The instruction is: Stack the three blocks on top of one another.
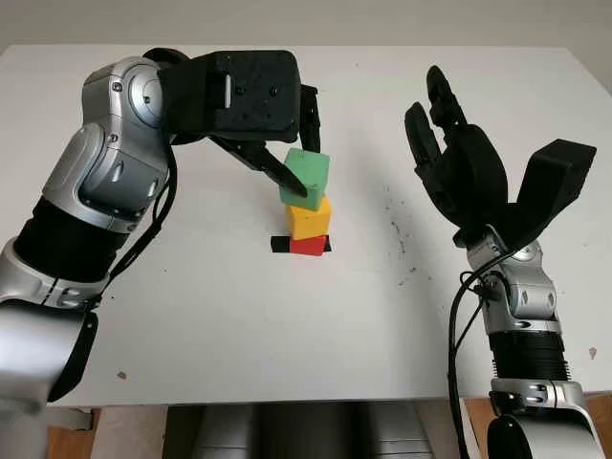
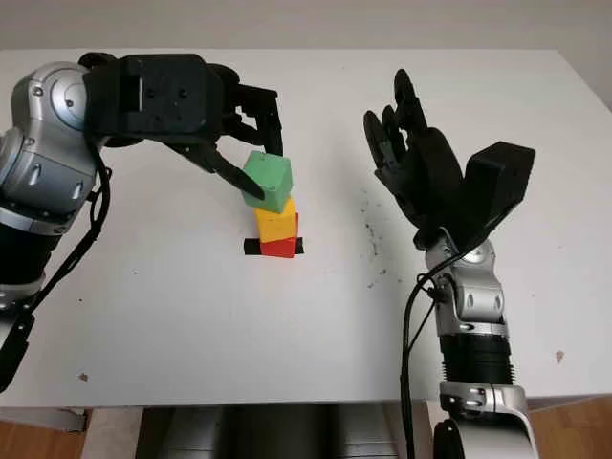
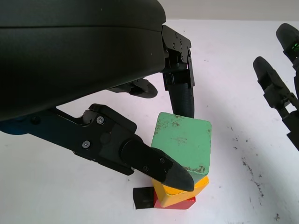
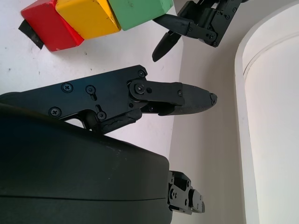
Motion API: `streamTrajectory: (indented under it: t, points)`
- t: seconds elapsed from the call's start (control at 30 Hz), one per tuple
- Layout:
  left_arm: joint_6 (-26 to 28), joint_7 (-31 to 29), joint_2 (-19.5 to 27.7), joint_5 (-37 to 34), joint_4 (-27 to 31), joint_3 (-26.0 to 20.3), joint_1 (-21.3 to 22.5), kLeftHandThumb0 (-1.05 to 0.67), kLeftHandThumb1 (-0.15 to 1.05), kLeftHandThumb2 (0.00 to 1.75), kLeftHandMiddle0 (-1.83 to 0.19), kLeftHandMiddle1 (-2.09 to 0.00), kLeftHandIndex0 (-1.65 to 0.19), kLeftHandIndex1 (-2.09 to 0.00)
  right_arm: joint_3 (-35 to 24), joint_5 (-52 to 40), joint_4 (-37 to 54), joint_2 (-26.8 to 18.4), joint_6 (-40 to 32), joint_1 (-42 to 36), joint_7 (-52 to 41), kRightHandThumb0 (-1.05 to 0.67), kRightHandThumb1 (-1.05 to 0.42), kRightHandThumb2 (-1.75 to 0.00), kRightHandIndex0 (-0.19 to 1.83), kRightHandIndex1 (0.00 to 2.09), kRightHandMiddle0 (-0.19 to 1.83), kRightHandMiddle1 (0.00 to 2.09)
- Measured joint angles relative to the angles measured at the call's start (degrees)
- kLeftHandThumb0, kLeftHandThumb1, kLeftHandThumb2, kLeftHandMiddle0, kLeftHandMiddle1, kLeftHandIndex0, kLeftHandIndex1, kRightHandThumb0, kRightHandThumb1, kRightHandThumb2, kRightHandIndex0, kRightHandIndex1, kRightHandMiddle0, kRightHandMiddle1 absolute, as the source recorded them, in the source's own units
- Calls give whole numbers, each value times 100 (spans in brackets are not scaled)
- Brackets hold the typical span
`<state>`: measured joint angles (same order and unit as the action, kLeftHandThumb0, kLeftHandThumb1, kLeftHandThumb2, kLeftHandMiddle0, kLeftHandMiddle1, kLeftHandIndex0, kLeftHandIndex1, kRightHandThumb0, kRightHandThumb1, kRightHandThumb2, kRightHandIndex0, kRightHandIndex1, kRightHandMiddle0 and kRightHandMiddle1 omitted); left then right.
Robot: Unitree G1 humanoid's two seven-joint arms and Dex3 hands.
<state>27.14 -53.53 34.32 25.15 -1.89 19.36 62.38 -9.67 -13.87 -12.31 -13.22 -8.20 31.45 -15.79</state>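
Blocks stacked mid-table: green cube point(image 1: 306, 178) tilted on yellow point(image 1: 310, 218), yellow on red point(image 1: 308, 246). Left hand point(image 1: 287, 143) pinches the green one's opposite faces — rigid, light, probably easily toppled. Right hand point(image 1: 459, 163) hangs open, well apart.

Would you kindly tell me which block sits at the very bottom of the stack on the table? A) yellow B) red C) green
B: the red block lies on the table, with the yellow block on it and the green block topmost, between the left hand's fingers.
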Motion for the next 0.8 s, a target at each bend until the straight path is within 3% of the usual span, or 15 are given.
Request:
streamTrajectory:
  t: [0.4,0.67,0.73,0.8]
  points:
    - [182,-82,-25,18,1,13,36,-42,97,6,-39,-7,-39,-161,9,39,0,1,31,-39,19,-58,-105,-43,-19,0,-19,0]
    - [140,-79,-58,-91,0,13,36,-45,97,5,-38,-7,-37,-152,14,94,0,3,39,-44,66,-57,-105,-44,-19,0,-19,0]
    - [124,-79,-64,-130,-2,12,36,-51,96,5,-30,-5,-13,-138,14,94,0,5,39,-49,65,-57,-105,-44,-19,0,-19,0]
    - [207,-152,-65,-185,-3,13,40,-60,95,5,-9,-4,6,-95,14,92,0,6,39,-51,64,-58,-105,-44,-19,0,-19,0]
